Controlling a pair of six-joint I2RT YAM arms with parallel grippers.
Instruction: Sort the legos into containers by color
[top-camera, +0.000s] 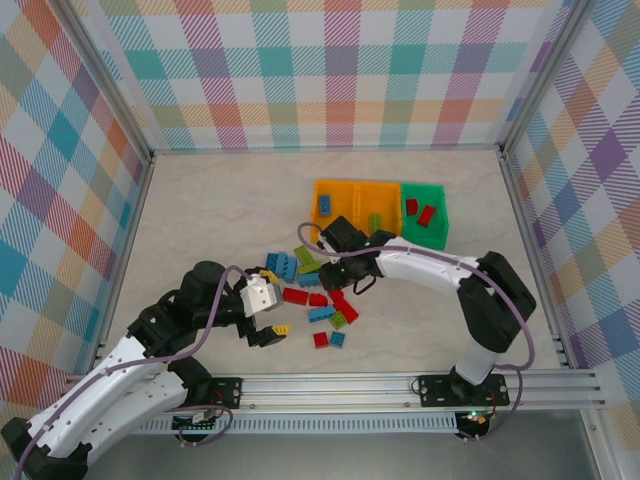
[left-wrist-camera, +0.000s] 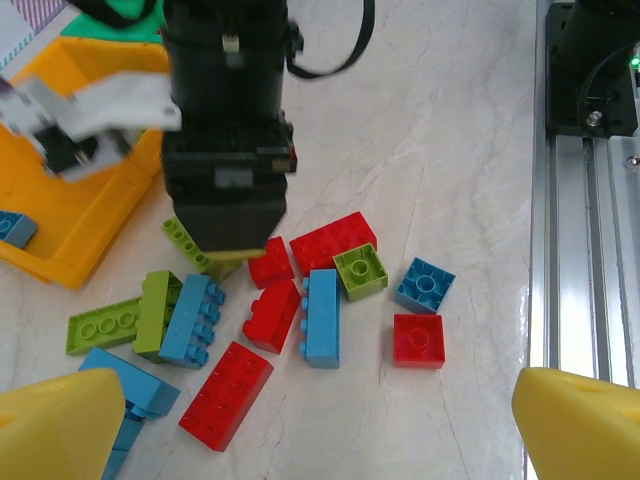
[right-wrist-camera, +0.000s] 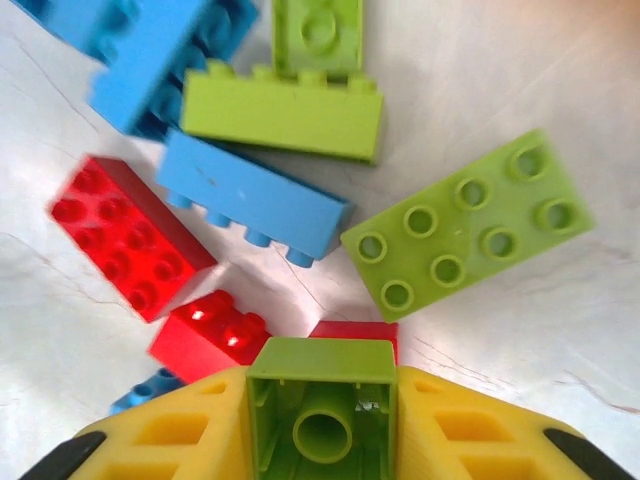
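Bright even light, blurred near edges

lime lego (right-wrist-camera: 322, 435) in right hand (right-wrist-camera: 322, 392) cropped below

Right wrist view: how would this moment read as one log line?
right gripper: shut on lime green brick | left gripper: open, near loose bricks | green bin: holds red bricks

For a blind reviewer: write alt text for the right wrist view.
The right gripper clamps a lime green brick, its hollow underside facing the camera. Beyond it, loose bricks lie on the table: a green eight-stud brick at right, a blue brick in the middle, a red brick at left.
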